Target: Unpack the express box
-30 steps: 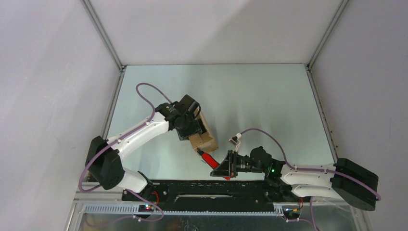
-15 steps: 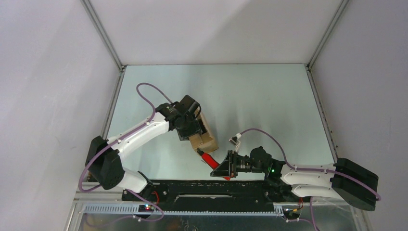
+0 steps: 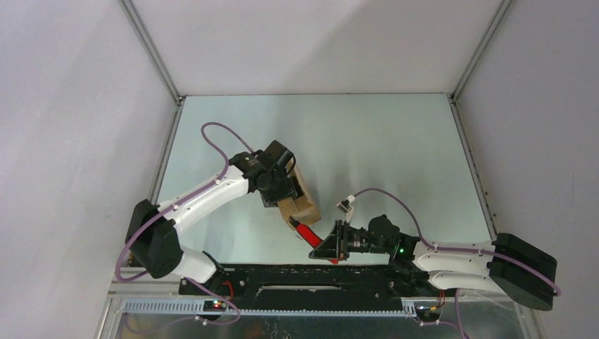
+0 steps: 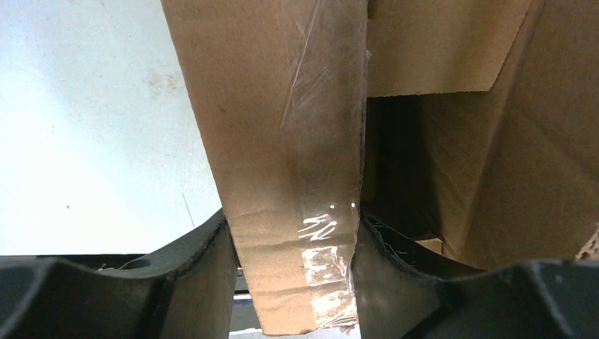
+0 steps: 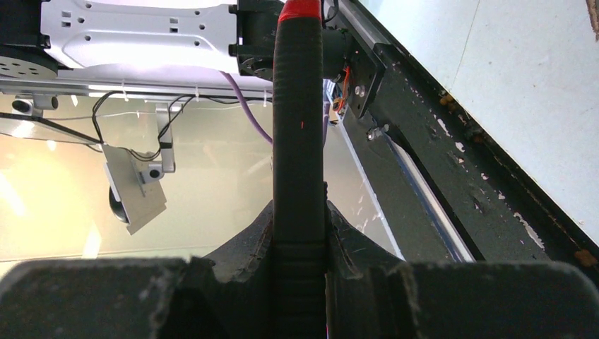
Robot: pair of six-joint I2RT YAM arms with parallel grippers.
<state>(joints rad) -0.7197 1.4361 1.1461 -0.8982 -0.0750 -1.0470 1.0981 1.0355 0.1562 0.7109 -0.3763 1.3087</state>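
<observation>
The brown cardboard box (image 3: 302, 201) stands on the pale table (image 3: 395, 155), left of the middle and toward the near edge, with its top open. The left gripper (image 3: 287, 189) reaches over it from the left and is clamped on one raised flap (image 4: 268, 141). In the left wrist view that flap runs up between the two black fingers (image 4: 201, 258), which press on its two side edges. A strip of clear tape (image 4: 328, 233) lies along the flap's right edge. Beside it the dark inside of the box shows, with other flaps standing up on the right. The right gripper (image 3: 326, 245) comes in from the right, low and near the front rail, closed tight around the black handle of a knife (image 5: 299, 141). The knife's black front end (image 3: 306, 232) points up and left to the box's near bottom corner. Whether the blade touches the cardboard cannot be told from above.
</observation>
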